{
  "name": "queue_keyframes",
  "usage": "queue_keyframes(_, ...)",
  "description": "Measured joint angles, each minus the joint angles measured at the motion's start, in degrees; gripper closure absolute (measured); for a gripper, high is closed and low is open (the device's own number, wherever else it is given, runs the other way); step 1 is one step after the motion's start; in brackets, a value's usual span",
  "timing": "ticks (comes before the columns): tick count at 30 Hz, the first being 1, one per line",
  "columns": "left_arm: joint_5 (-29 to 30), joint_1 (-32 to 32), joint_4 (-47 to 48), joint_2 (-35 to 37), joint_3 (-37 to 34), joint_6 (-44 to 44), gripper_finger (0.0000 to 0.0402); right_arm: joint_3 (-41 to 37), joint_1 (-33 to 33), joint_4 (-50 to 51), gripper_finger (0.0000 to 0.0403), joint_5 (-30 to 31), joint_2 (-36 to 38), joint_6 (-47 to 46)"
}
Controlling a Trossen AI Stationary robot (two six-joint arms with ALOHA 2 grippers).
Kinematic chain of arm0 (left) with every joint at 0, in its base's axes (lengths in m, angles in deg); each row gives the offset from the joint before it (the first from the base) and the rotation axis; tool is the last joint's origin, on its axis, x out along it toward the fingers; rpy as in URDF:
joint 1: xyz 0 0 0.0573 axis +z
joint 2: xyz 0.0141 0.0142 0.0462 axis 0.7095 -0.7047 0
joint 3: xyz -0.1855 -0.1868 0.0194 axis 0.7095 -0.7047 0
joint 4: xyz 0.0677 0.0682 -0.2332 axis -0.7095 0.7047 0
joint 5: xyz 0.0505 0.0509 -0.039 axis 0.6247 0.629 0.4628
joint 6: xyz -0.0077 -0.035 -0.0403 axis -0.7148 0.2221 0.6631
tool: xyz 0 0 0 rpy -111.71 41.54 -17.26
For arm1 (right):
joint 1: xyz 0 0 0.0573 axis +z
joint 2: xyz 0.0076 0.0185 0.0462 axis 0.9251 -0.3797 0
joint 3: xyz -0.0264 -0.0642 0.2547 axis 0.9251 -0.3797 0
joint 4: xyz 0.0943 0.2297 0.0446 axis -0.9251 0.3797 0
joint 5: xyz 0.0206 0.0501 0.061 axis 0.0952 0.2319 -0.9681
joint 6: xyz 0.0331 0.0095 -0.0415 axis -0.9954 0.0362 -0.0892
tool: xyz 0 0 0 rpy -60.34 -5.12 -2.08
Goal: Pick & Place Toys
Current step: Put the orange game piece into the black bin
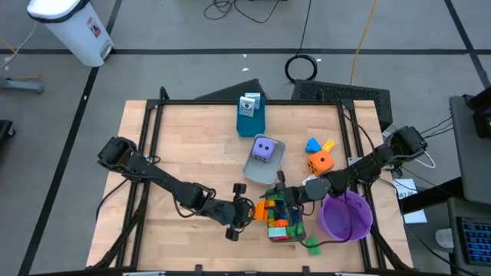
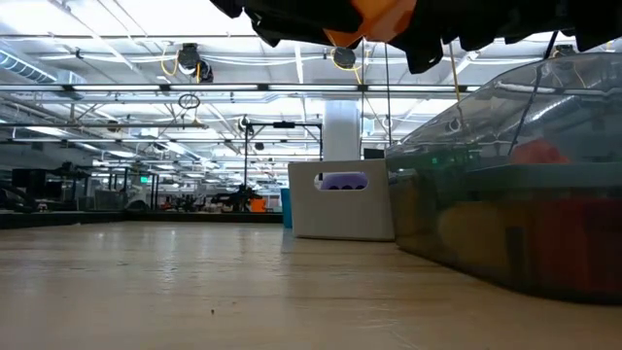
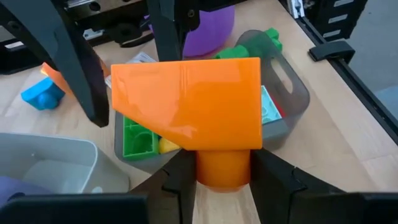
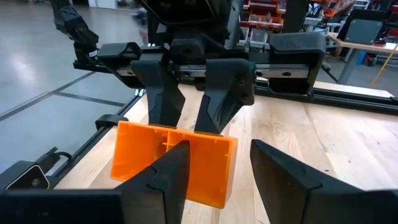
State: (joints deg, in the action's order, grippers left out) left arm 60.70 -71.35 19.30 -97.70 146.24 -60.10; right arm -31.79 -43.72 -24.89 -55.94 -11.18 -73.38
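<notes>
While the grey tray (image 1: 295, 232) below is already heaped with bricks, the left gripper (image 3: 219, 177) pinches an orange brick (image 3: 193, 102) above it; the right gripper (image 4: 217, 168) hangs open close by, so a collision could knock it loose.

A big workroom with a grey floor

The wooden table (image 1: 199, 146) stands on a grey floor (image 1: 169, 31) with dark lines across it. A white bin (image 1: 73, 27) sits in one corner, and black cables (image 1: 303, 67) lie behind the table. Far off, long ceiling lights (image 2: 117, 44) shine over rows of shelves and a white post (image 2: 342, 126).
</notes>
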Motion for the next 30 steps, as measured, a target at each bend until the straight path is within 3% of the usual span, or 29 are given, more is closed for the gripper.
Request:
queue_keyframes(9, 0.0, 0.0, 0.1, 0.0, 0.0, 0.3, 0.0247, 0.0, 0.0, -0.3, 0.0317, 0.5, -0.1, 0.1)
queue_keyframes(16, 0.0, 0.0, -0.5, 0.1, 0.0, 0.8, 0.0263, 0.0, -0.1, -0.5, 0.0387, 0.6, -0.1, 0.2)
queue_keyframes(20, -0.2, 0.0, -0.5, 0.1, 0.0, 0.8, 0.0256, 0.0, -0.1, -0.5, 0.0391, 0.9, 0.0, 0.5)
queue_keyframes(30, 0.5, 1.2, -0.9, 0.1, 0.0, 2.0, 0.0190, 0.0, 0.3, 1.7, 0.0395, 3.3, 2.5, 2.4)
